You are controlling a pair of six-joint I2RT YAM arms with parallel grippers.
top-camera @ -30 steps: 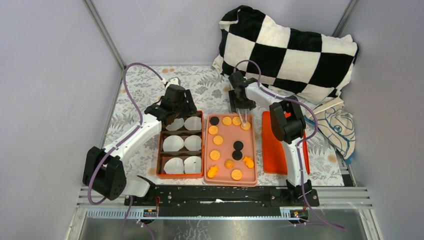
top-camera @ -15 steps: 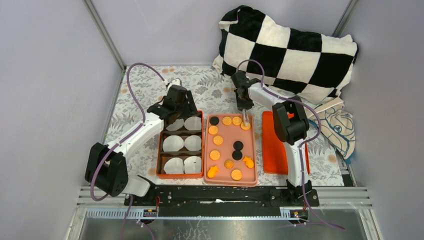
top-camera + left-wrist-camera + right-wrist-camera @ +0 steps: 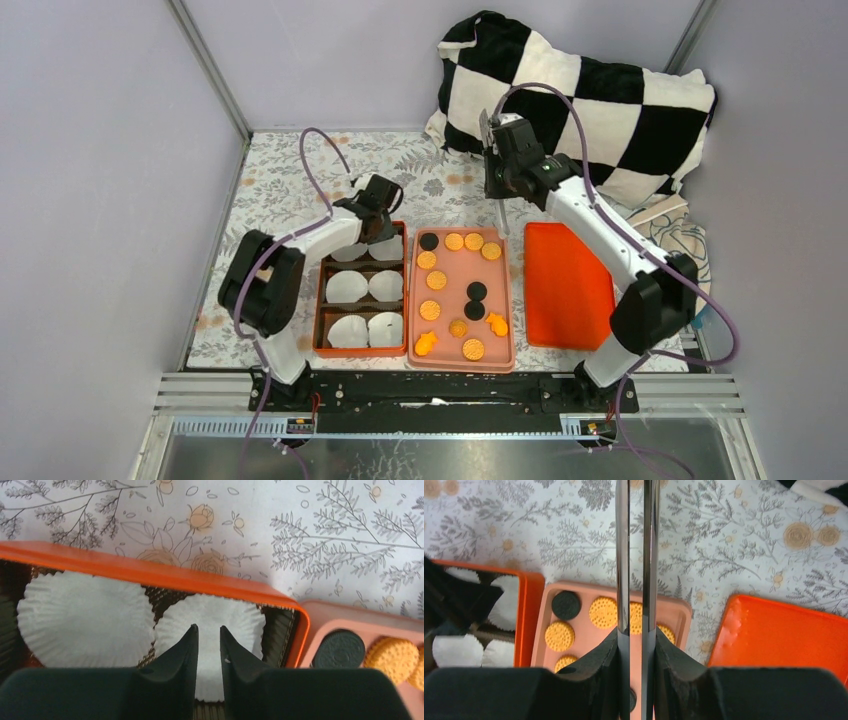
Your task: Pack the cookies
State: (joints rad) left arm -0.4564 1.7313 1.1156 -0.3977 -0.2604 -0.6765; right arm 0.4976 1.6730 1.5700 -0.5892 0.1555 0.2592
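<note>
The cookies (image 3: 430, 310) lie on a pink tray (image 3: 510, 300): mostly golden discs, a few black ones (image 3: 428, 241), two irregular orange shapes. My right gripper (image 3: 497, 180) is shut on metal tongs (image 3: 501, 215), held above the table just beyond the tray's far right corner. In the right wrist view the gripper (image 3: 636, 635) has the tongs (image 3: 622, 555) running over the golden cookies (image 3: 602, 612), with nothing between the tong tips. My left gripper (image 3: 375, 218) hovers over the far end of the orange box (image 3: 320, 300). Its jaws (image 3: 208, 628) are a narrow gap apart and empty, over a white paper cup (image 3: 235, 617).
The orange box holds several white paper cups (image 3: 347, 287). An orange lid (image 3: 565, 285) lies right of the tray. A checkered pillow (image 3: 580, 100) fills the back right, and a printed cloth (image 3: 680, 255) lies at the right wall. Grey walls enclose the floral mat.
My right gripper has lifted the tongs off the tray's far right cookie and pulled back beyond the tray; its elbow swung right. My left arm folded in, the gripper coming down over the box's far end.
</note>
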